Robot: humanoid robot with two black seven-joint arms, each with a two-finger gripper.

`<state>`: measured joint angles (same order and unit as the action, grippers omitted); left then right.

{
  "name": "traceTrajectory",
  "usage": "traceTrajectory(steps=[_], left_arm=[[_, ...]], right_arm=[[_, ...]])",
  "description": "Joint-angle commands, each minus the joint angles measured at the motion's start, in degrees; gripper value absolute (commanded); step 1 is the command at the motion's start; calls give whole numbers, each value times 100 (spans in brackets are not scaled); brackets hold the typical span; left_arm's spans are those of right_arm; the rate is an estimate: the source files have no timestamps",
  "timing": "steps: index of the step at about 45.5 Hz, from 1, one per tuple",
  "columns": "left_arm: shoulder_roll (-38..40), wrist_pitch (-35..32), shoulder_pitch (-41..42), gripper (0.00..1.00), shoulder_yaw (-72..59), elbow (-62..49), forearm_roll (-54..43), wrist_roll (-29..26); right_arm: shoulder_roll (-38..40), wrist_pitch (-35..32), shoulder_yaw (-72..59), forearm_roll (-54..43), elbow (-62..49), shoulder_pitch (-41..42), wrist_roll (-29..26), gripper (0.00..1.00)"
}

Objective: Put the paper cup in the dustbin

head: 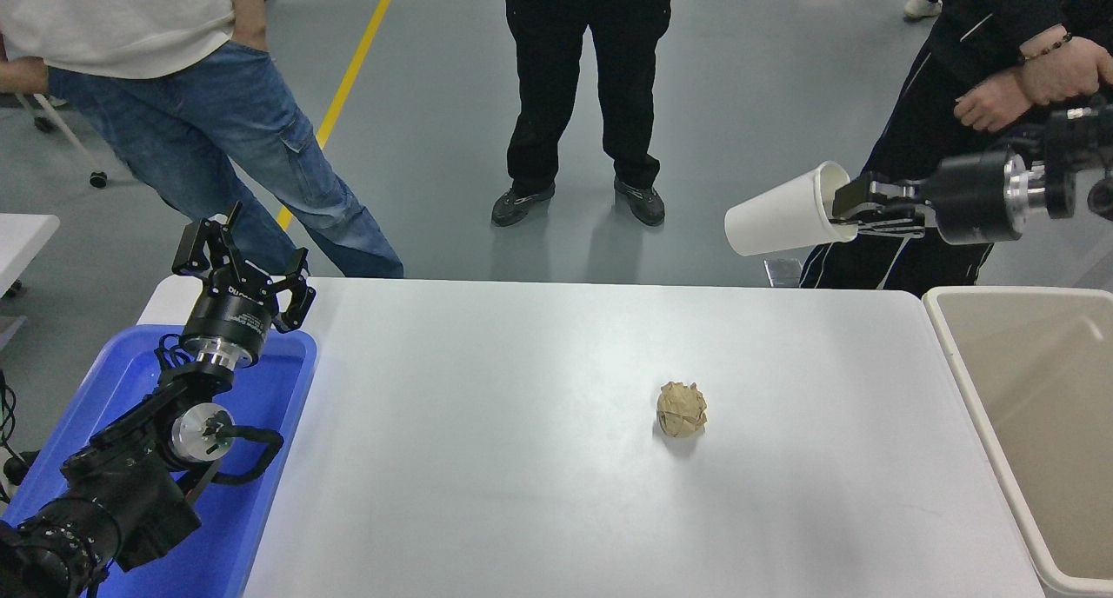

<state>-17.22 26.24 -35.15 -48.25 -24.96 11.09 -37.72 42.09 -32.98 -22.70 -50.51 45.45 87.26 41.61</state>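
Note:
The white paper cup (pixel 783 211) hangs on its side in the air beyond the table's far right edge, its base pointing left. My right gripper (pixel 842 209) comes in from the right edge and is shut on the cup's rim, one finger inside the mouth. The beige dustbin (pixel 961 359) stands at the table's right end, below and to the right of the cup; its inside looks bare. My left gripper (pixel 239 263) is parked open at the lower left, above the blue bin.
A crumpled tan paper ball (pixel 681 409) lies on the white table (pixel 487 459) right of centre. A blue plastic bin (pixel 261 459) sits at the left end. Three people stand at the far side; one person's hands (pixel 1030 81) are near my right arm.

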Motion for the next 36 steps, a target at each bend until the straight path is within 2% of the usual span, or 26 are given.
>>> traceTrajectory(steps=[1,9,22,28,32,36], left_arm=[[0,3,0,100,0,0,-1,1],[0,3,0,100,0,0,-1,1],[0,3,0,100,0,0,-1,1],[0,3,0,100,0,0,-1,1],[0,-5,0,100,0,0,-1,1],[0,3,0,100,9,0,-1,-7]], right_arm=[[124,-95,116,15,-228,28,5,0],[124,-95,108,296,-1220,-331,-4,0],[-262,-130,99,964,-3936,-1676,-39,0],[-315,-112,99,1324,-4684,-2221,-118,0],[-315,-68,107,1500,-4983,-2502,-328,0],[-315,-24,107,1763,-5247,-2757,-767,0]])
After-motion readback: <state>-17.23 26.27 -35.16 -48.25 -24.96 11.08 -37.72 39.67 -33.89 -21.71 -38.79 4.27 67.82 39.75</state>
